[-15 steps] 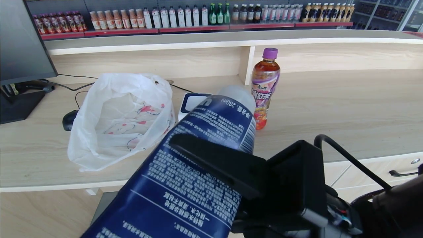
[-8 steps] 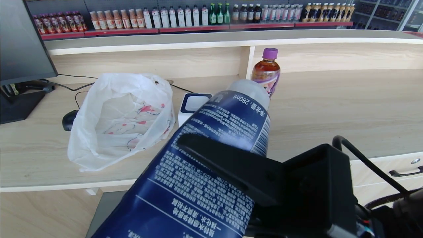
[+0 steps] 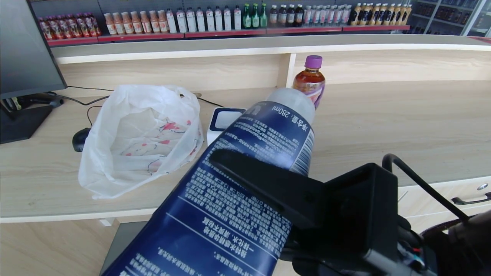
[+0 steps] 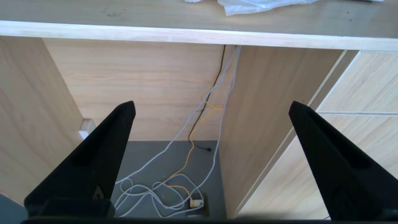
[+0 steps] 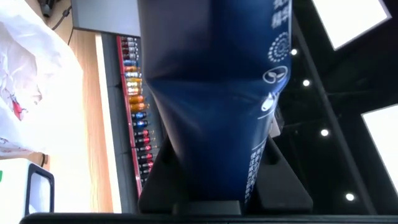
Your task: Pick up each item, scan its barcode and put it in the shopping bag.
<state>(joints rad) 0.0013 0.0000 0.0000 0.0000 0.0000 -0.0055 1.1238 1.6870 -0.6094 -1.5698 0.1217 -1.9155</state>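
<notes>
Blue bottle (image 3: 264, 130), clamped in the right gripper (image 5: 214, 155), is held near the scanner (image 3: 222, 119), not yet bagged; the tea bottle (image 3: 308, 78) at the counter's back is untouched; the left gripper (image 4: 211, 106) is spread.

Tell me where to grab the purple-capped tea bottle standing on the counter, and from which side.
Grip the tea bottle around its round body, below the purple cap, jaws level, coming from the front or the robot's right. It stands upright, with the wooden divider just behind on its left. Its lower half is hidden behind the blue bottle.
</notes>
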